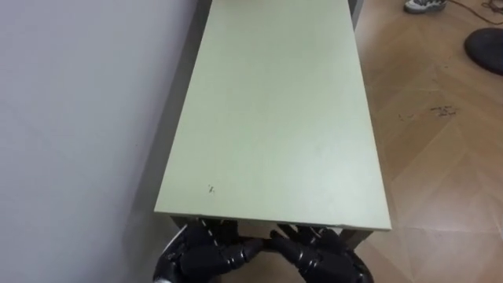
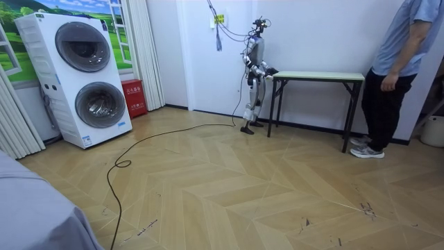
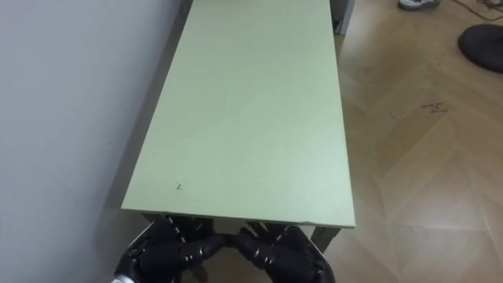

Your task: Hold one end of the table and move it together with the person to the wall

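Table (image 1: 275, 118) sits lengthwise along the wall (image 1: 78, 118), pale green top, running from bottom centre to the top edge of the eye views. Left hand (image 1: 196, 258) and right hand (image 1: 326, 258) sit side by side at bottom centre, tucked just under the near short edge. Grip on either can't be read from here. In the room view the table is right of centre, and its legs look to be on the floor (image 2: 229, 194). Robot stands upright at its left end. Person (image 2: 399, 62) stands at the right end, one hand hanging near the tabletop corner, contact unclear. Shoe (image 1: 424, 5) at upper right of the left eye view.
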